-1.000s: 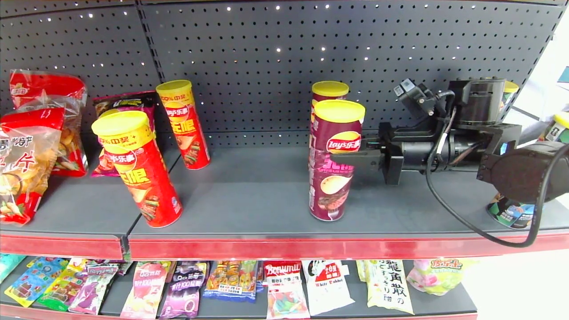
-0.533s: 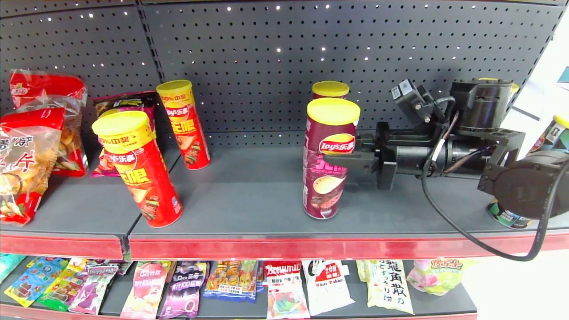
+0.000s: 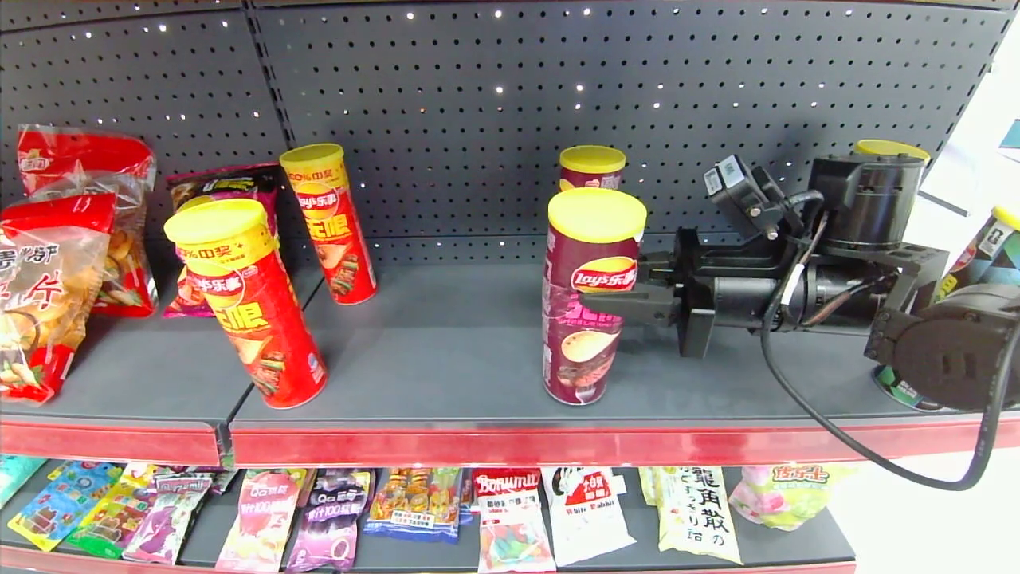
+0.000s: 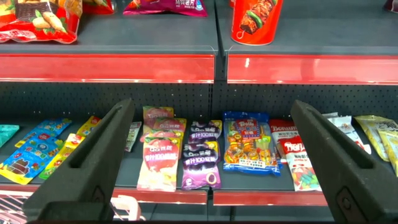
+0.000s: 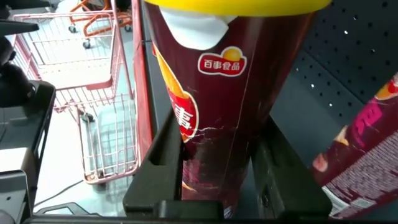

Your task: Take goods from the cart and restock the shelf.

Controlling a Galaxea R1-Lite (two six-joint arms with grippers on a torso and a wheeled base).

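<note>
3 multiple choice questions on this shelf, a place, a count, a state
1. The maroon cardboard tube with yellow lid in the right claw is: A in front of a second maroon tube B on the lower shelf C in the cart
2. Red yellow-lidded tubes on the upper grey shelf: A one B two C four
3. The left claw is: A open B holding a bag C holding a tube
A, its twin stands behind it; B, both stand at the left; A, its fingers are wide apart.
</note>
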